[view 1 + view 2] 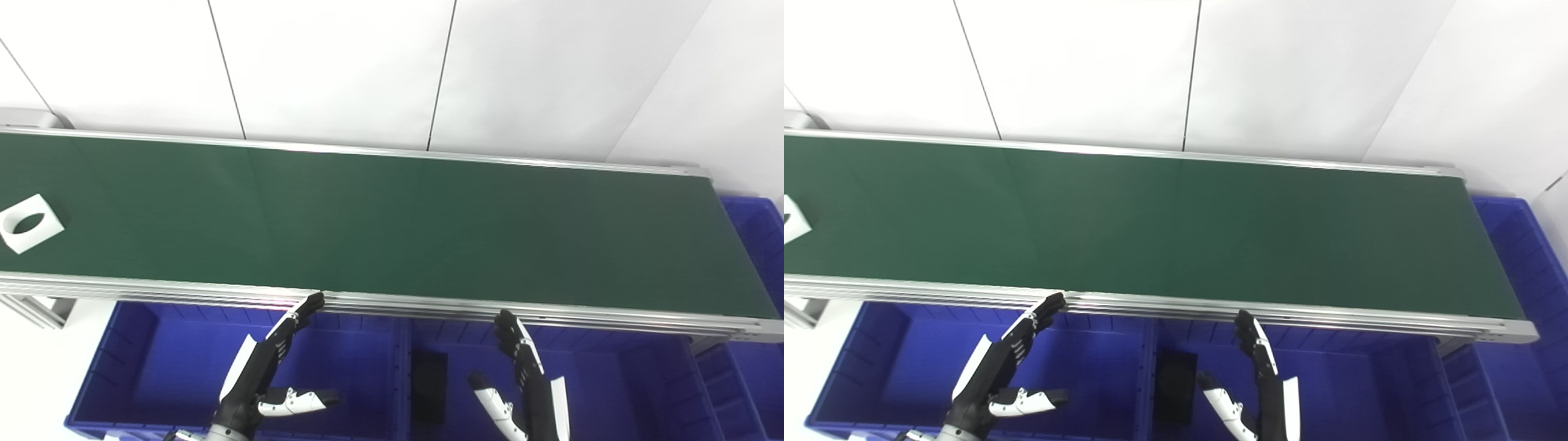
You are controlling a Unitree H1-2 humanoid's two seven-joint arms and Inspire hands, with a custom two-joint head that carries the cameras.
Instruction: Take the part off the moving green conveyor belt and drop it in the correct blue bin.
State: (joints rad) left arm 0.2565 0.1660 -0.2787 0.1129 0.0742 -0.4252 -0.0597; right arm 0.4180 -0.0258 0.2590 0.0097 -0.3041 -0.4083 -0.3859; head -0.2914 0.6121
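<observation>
Left eye view: white part (30,223) lies at far left of green conveyor belt (392,226). Left hand (269,367) and right hand (520,380) hover empty, fingers spread, over blue bins (147,367); a dark object (429,386), possibly another part, sits below.

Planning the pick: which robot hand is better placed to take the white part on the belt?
Probably the left robot hand: open, nearer the white part at the belt's far left. The right robot hand, also open, waits farther off.
</observation>
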